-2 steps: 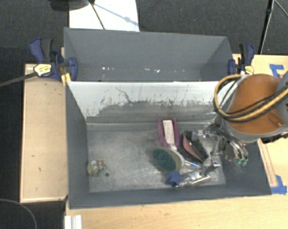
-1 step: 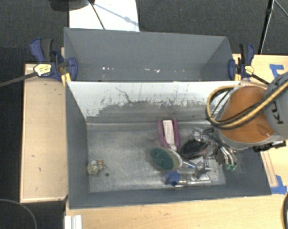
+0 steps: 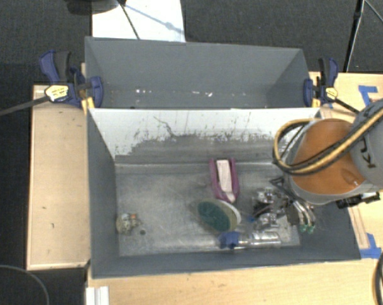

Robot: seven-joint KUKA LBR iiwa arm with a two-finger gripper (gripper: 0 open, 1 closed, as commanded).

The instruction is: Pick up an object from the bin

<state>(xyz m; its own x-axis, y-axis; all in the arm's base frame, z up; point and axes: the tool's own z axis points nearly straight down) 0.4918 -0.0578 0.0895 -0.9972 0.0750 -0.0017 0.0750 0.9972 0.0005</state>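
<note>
In the grey bin (image 3: 178, 138), a purple packet (image 3: 224, 178) with a pale pink face lies near the middle of the floor, its top end toward the back wall; everything else is placed from it. The arm (image 3: 375, 132) comes in from the right of the packet, with a rounded orange cover (image 3: 328, 157) at its wrist and looped cables (image 3: 293, 146) across that cover. Below the cover, the tool (image 3: 270, 211) sits low in the bin, to the right of the packet and slightly nearer the front wall, close to it but not touching. The tool shows as a dark tangle of metal parts, and I cannot tell whether it is apart or together, nor whether anything is caught in it. The nearest thing to the tool is a clear piece (image 3: 262, 237) lying flat along the front wall, to the front right of the packet and just below the tool. A blue cap (image 3: 229, 239) lies at its left end, straight in front of the packet. A round dark green pad (image 3: 215, 215) with a pale rim lies between the packet's lower end and the blue cap, close to both. Far to the left of the packet, well apart from everything else, a small speckled lump (image 3: 127, 222) lies alone on the floor.
</note>
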